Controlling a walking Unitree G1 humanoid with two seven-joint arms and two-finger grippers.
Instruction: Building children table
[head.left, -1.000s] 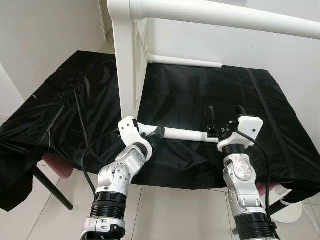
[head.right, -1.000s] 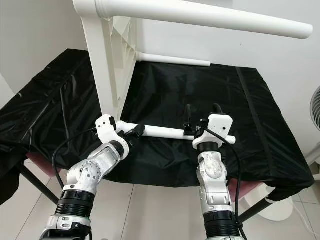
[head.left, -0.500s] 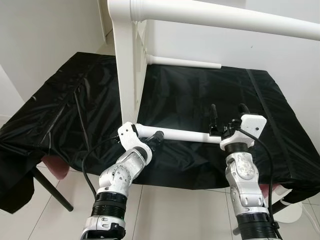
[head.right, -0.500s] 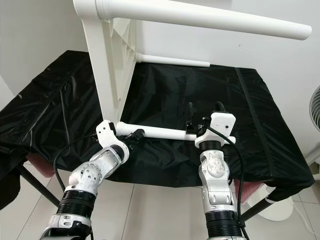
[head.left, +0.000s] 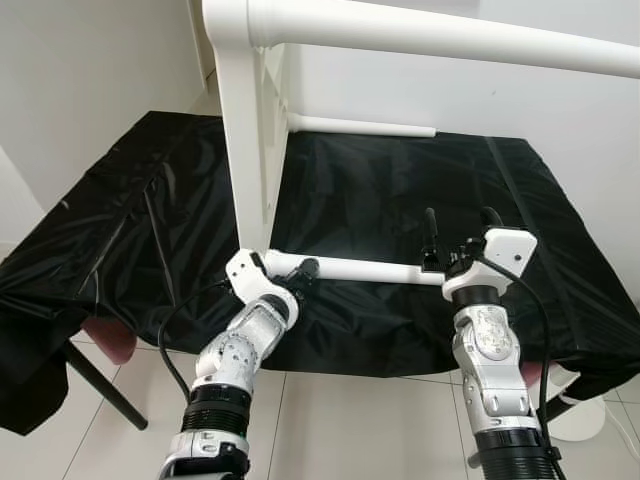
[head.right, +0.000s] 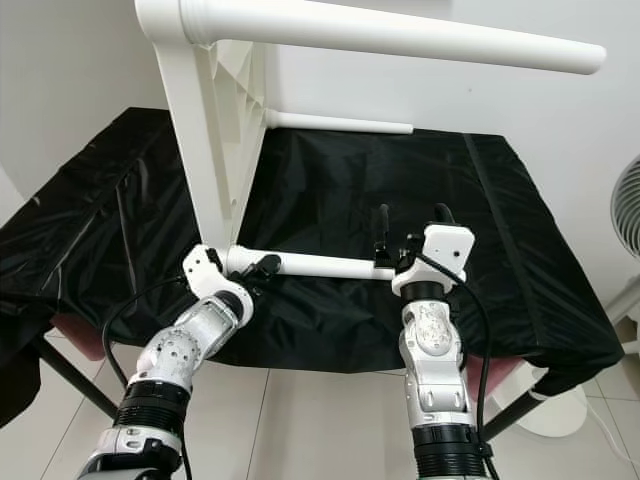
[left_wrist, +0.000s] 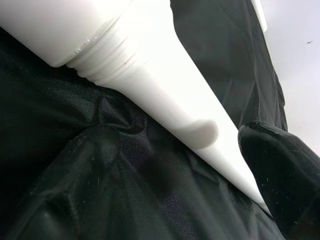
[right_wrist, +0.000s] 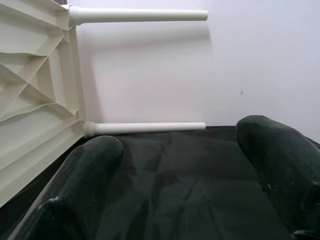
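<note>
Black cloth (head.left: 400, 190) covers the bench before you, white walls behind it; the table (head.left: 245, 150) stands on its side on the cloth at the left, its top upright, legs pointing right; one leg (head.left: 350, 268) runs along the near edge, another (head.left: 365, 126) lies at the far side, a third (head.left: 440, 35) passes overhead. Your left gripper (head.left: 305, 272) sits at the near leg's left end by its threaded joint, fingers (left_wrist: 95, 150) apart on either side of the leg, not clamped on it. Your right gripper (head.left: 458, 225) stands at the leg's right end, fingers (right_wrist: 90, 165) spread and pointing forward, holding nothing.
</note>
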